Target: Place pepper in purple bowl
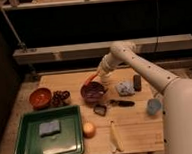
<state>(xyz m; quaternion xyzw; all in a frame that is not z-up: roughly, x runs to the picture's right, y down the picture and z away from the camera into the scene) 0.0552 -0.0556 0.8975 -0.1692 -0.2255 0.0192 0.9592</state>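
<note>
The hand (95,77) hangs over the back middle of the bench (139,131), holding the pepper (90,79) just above the back-left rim of the purple bowl (93,92); nothing stands between pepper and bowl. Close on the bowl's right rises a pale cup (105,78), with a crumpled blue-grey thing (124,88) and a dark can (137,83) beyond it. Just in front lie a small dark packet (100,109) and a dark tool (122,103). To the left, a cluster of dark fruit (60,98) and the orange-red bowl (40,97) crowd the way. The green tray (25,147) fills the front-left corner. Bare wood shows along the front-right edge, beyond the banana (115,137).
</note>
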